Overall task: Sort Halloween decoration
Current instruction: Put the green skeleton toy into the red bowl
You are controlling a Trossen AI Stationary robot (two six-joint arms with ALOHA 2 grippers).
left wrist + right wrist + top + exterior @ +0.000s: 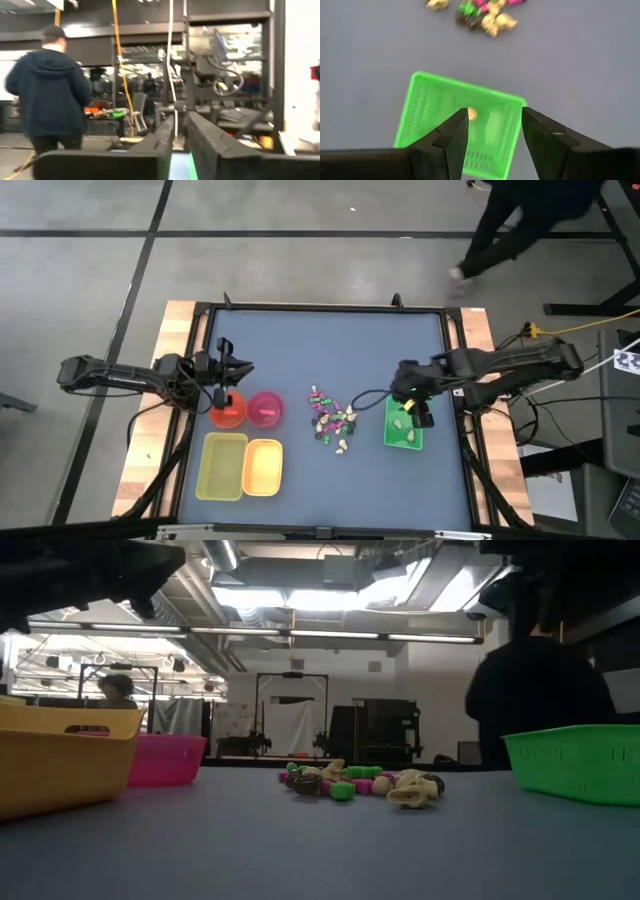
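Green rectangular plastic tray (427,107) lies under our right gripper (494,131), fingers apart, holding nothing; we read no writing.

green tray (580,762): cut off at frame edge | trinket pile (333,420): pieces too small to distinguish

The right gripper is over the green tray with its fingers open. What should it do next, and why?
Probably swing back toward the pile for another trinket. The right gripper hangs open and empty over the green tray, where a cream piece already lies, and many trinkets still sit loose on the table.
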